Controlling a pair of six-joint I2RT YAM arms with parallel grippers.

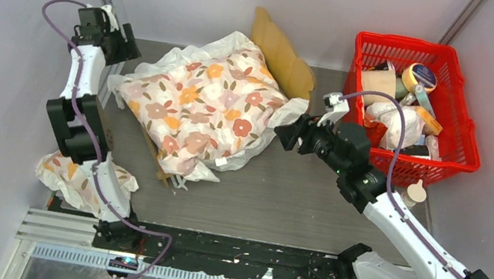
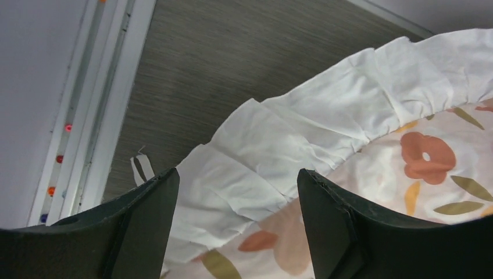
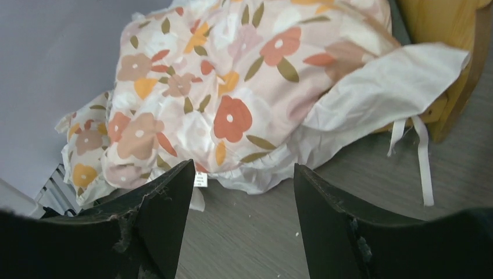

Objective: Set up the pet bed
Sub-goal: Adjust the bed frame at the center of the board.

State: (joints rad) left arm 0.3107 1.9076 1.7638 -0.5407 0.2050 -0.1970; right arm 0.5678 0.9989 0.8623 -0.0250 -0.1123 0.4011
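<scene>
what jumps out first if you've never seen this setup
The big floral cushion heaped in the middle of the table, covering the pet bed except for the light wood poking up behind it. Next comes the red basket at the far right, crammed with odds and ends, and a smaller floral pillow by the left arm's base.

1. Large floral-print cushion [image 1: 197,104], white-frilled, lying mid-surface [image 1: 279,198].
2. Red plastic basket [image 1: 428,173], far right, packed with assorted items including a tape roll [image 1: 419,76].
3. Smaller floral cushion [image 1: 74,179], near left edge.
</scene>
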